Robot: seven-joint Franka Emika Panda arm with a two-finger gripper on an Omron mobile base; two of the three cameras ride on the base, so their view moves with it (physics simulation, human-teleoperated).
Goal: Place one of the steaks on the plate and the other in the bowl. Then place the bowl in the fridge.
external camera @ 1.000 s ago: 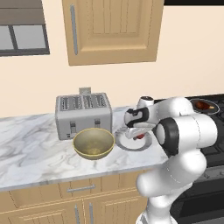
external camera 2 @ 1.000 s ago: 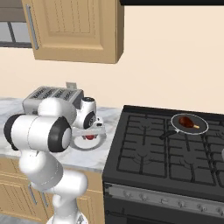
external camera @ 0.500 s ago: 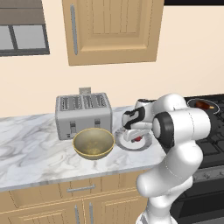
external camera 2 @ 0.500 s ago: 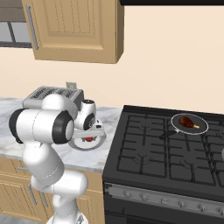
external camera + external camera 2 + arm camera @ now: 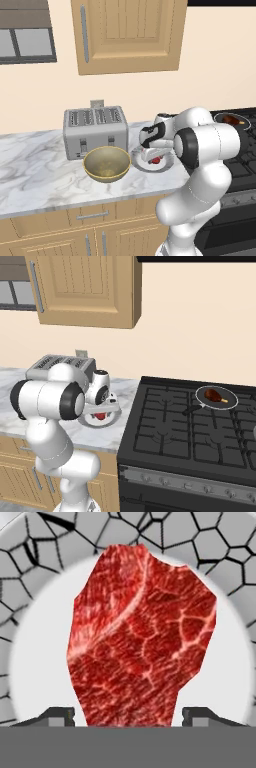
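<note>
The bright red steak (image 5: 142, 637) lies flat on the silvery plate (image 5: 35, 657). My gripper (image 5: 128, 714) hangs low over it, open, with a fingertip (image 5: 57, 714) on either side and a thin gap to the meat. From the base, the gripper (image 5: 152, 156) sits over the plate (image 5: 141, 165) on the counter, red steak (image 5: 156, 160) beneath it. Just left of the plate stands the tan-yellow bowl (image 5: 106, 164), empty. The dark steak (image 5: 214, 395) lies in a pan (image 5: 200, 398) at the back of the stove. The fridge is out of view.
A steel toaster (image 5: 95, 131) stands behind the bowl against the wall. The black stove (image 5: 190, 431) adjoins the counter on the right. A wooden wall cabinet (image 5: 127, 32) hangs above. Marble counter (image 5: 35, 170) stretches left of the bowl.
The jaws have spread wider, off the red steak, which stays on the plate. The arm's elbow has shifted a little; bowl and dark steak have not moved.
</note>
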